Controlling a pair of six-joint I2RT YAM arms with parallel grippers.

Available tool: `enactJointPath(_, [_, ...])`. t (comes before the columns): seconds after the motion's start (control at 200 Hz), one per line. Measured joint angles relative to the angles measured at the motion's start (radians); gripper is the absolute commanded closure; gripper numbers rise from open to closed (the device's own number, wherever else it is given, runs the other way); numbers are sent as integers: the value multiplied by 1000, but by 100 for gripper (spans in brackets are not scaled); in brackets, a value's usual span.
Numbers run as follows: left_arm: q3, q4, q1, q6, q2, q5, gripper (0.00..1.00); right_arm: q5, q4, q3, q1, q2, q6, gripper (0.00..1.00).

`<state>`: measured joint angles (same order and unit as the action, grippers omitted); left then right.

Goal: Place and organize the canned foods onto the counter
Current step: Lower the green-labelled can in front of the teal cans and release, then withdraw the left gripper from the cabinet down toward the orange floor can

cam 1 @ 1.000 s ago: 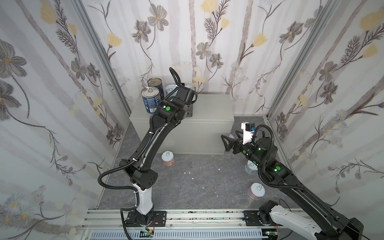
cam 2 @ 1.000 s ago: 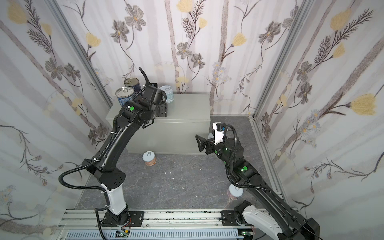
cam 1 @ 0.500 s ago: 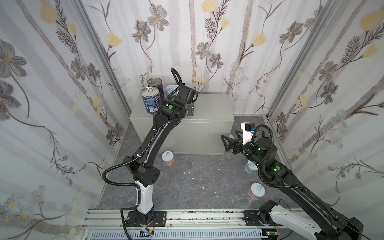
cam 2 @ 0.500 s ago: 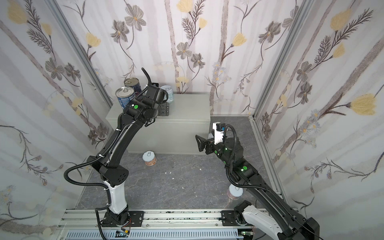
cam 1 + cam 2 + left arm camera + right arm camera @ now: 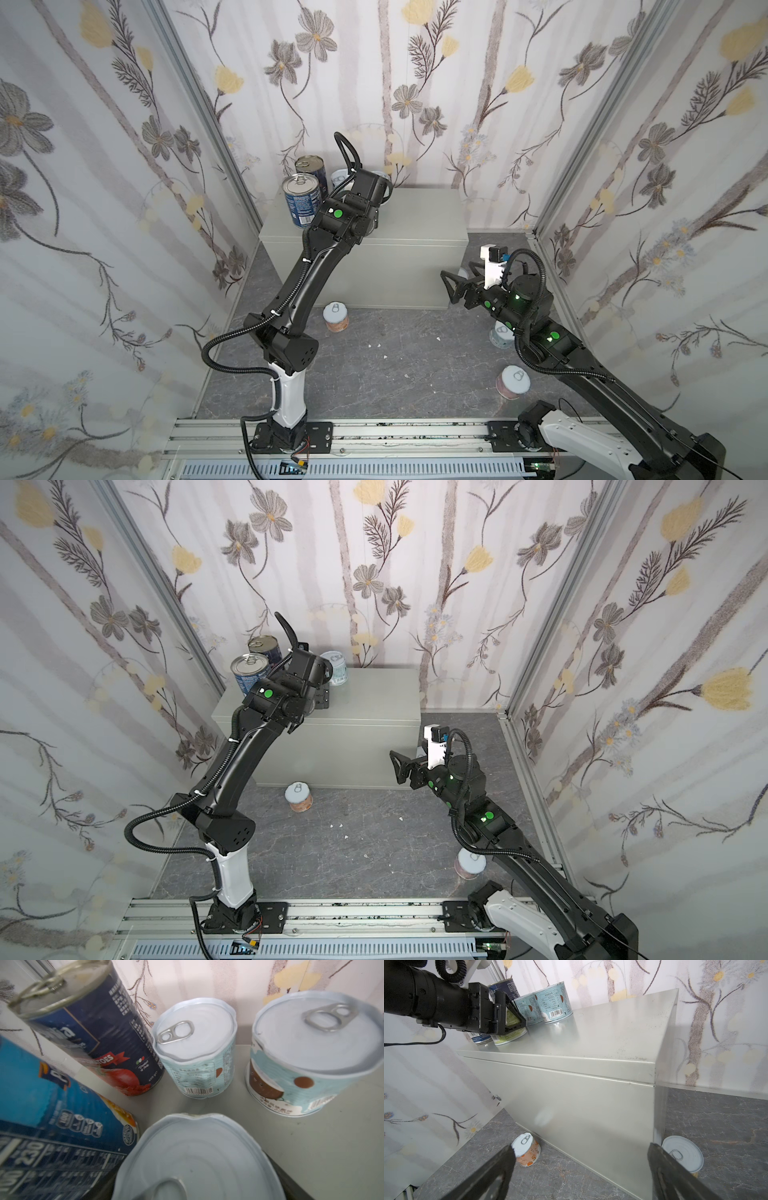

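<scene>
Five cans (image 5: 195, 1047) are sitting on the counter (image 5: 415, 216), the left gripper (image 5: 512, 1020) straddling one, clamped or not unclear, while four more are waiting below the counter near the spread-jawed right gripper (image 5: 581, 1147).

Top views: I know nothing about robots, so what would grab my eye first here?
Flowered wallpaper encloses everything. At the back stands a grey counter, where the left arm reaches over a cluster of cans at its left end. More short cans dot the dark floor, where the right arm holds its fingers wide open.
</scene>
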<state>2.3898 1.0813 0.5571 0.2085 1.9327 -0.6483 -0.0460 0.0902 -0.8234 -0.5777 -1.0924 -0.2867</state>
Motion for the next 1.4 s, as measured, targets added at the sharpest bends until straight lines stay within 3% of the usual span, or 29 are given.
enactJointPath(0.475, [2,-29,-5,-18,26,-92,17,-1,0,-14,0,-12,0,0])
enactJointPath(0.889, [24,-22,-5,-25,28,-87,7,-11,-4,-26,-3,-16,0,0])
enactJointPath(0.959, [39,-21,-3,-24,23,-85,0,-11,-4,-26,-3,-14,0,0])
enactJointPath(1.399, [93,-38,86,-26,-87,-137,0,-11,-43,-37,-10,53,-1,0])
